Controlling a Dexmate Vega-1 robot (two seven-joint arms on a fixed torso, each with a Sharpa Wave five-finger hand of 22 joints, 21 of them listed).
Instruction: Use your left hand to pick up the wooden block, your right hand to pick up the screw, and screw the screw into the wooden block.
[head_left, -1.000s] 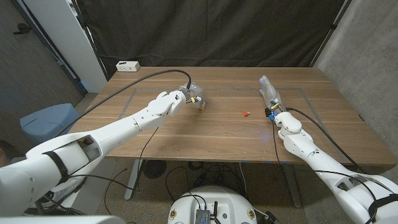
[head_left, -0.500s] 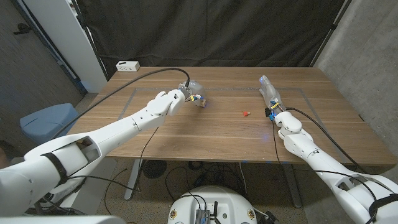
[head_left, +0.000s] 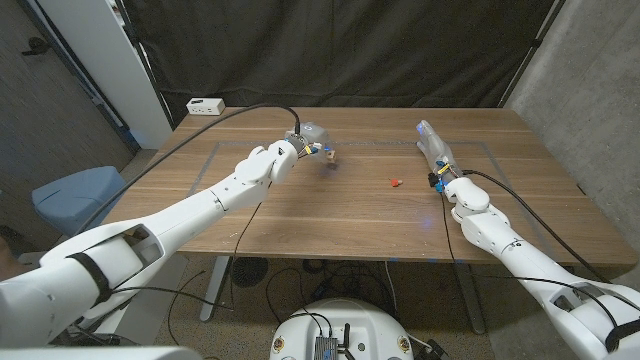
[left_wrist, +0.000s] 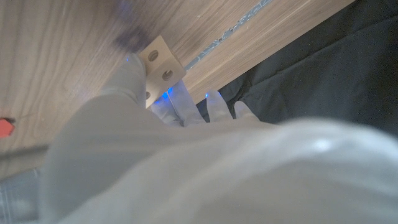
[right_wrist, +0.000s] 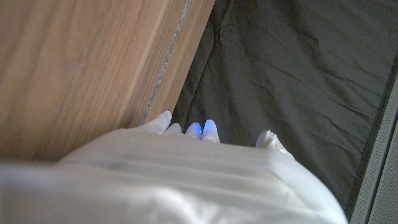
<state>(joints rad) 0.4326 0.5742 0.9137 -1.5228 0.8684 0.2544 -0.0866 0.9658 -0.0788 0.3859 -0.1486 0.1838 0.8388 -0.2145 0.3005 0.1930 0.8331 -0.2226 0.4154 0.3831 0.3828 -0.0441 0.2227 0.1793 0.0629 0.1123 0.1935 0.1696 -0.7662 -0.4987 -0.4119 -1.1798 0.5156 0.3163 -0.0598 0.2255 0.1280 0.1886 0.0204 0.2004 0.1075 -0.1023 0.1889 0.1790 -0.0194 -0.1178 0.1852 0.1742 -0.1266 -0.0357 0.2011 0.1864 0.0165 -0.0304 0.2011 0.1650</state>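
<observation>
My left hand (head_left: 303, 143) pinches the small wooden block (head_left: 327, 154) and holds it a little above the table, over the back-left middle. In the left wrist view the block (left_wrist: 160, 62) shows pale, with round holes in its face, sticking out past my fingers (left_wrist: 127, 74). Its blurred shadow (head_left: 328, 168) lies on the wood beneath. The red screw (head_left: 395, 182) lies on the table near the centre, and shows as a red speck (left_wrist: 5, 126) in the left wrist view. My right hand (head_left: 436, 153) waits to the screw's right, fingers extended, holding nothing.
A white power strip (head_left: 205, 105) sits at the table's back-left corner. Grey tape lines (head_left: 215, 158) mark a rectangle on the wooden table (head_left: 350, 215). A blue chair (head_left: 75, 195) stands left of the table. Black curtains hang behind.
My left hand has risen and moved slightly away with the block, lifting it off the table. The screw and my right hand have stayed put.
</observation>
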